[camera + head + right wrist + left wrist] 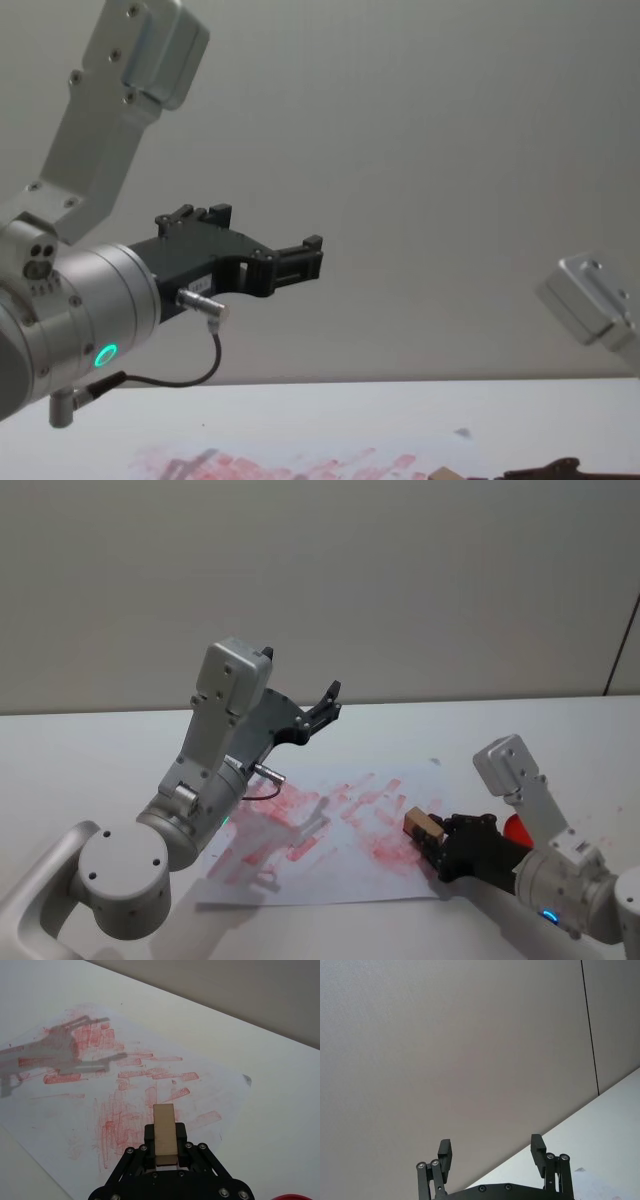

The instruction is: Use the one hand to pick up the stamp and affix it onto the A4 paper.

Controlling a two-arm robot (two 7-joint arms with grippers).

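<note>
Clamping the stamp, the right pincer may smear the A4 paper beneath if tilted; the left pincer hangs open.

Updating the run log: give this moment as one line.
right gripper: shut on stamp | stamp: over A4 paper, contact unclear | left gripper: open, raised, idle

light: even, soft | shadows: blurred grey on A4 paper | focus: sharp

The paper lies on the table, the stamp in the right gripper at its right edge, the left gripper raised above it.
</note>
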